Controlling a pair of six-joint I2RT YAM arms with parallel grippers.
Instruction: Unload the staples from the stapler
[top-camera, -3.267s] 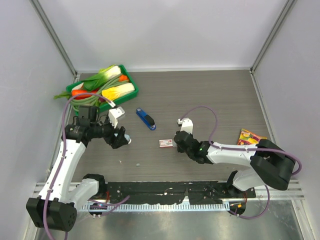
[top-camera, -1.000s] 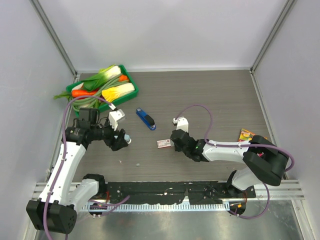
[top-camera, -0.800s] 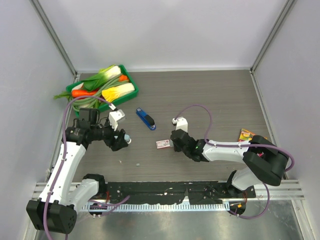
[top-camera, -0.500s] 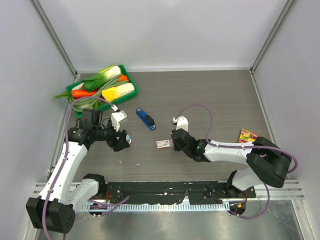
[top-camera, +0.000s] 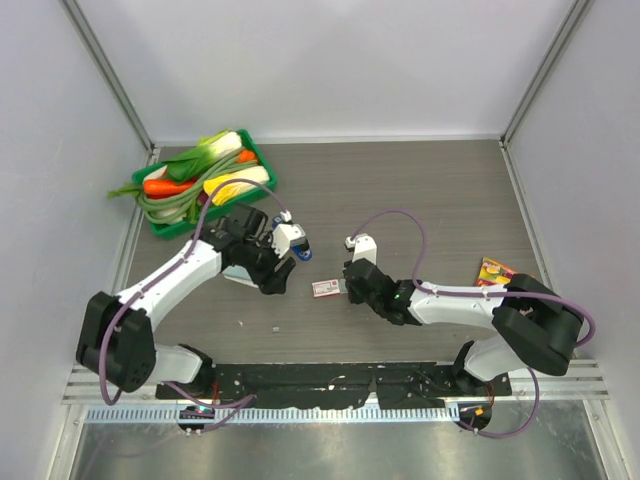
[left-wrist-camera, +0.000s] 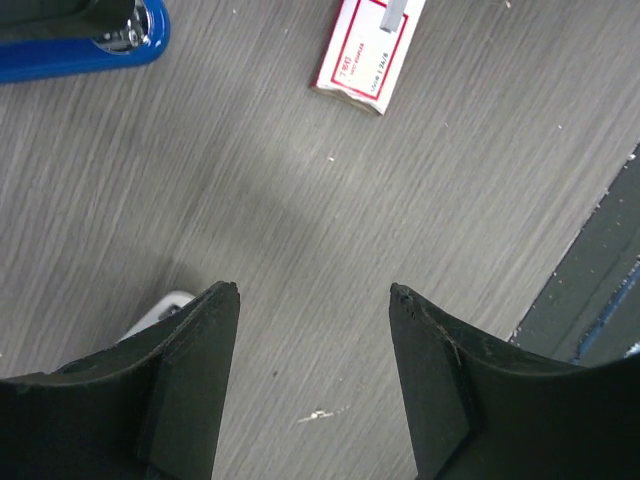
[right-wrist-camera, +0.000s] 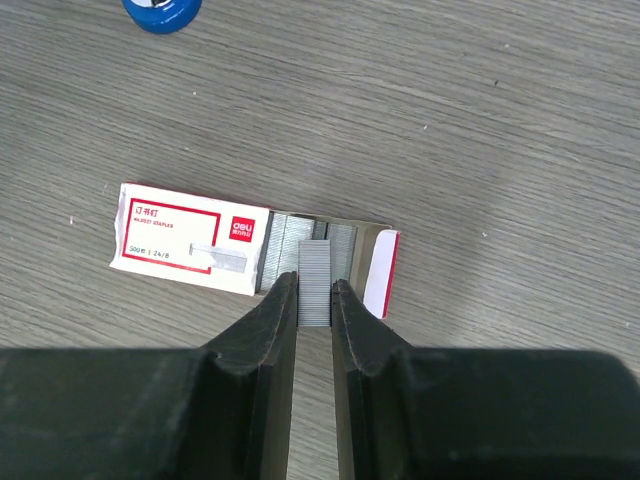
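The small pale stapler (top-camera: 238, 279) lies on the table under my left forearm. In the left wrist view only its white rounded end (left-wrist-camera: 165, 304) shows beside my left finger. My left gripper (top-camera: 277, 278) is open and empty above bare table (left-wrist-camera: 312, 290). My right gripper (top-camera: 347, 287) is shut on a grey strip of staples (right-wrist-camera: 315, 270) at the open end of the red-and-white staple box (right-wrist-camera: 190, 250), which also shows in the top view (top-camera: 328, 288).
A dark blue and black tool (left-wrist-camera: 80, 45) lies just beyond my left gripper, partly hidden in the top view (top-camera: 303, 252). A green tray (top-camera: 264, 160) of vegetables stands at the back left. A colourful packet (top-camera: 498, 271) lies at the right.
My left arm has swung right toward the table's middle; the pale stapler it held now lies on the table. My right gripper has stayed at the box.
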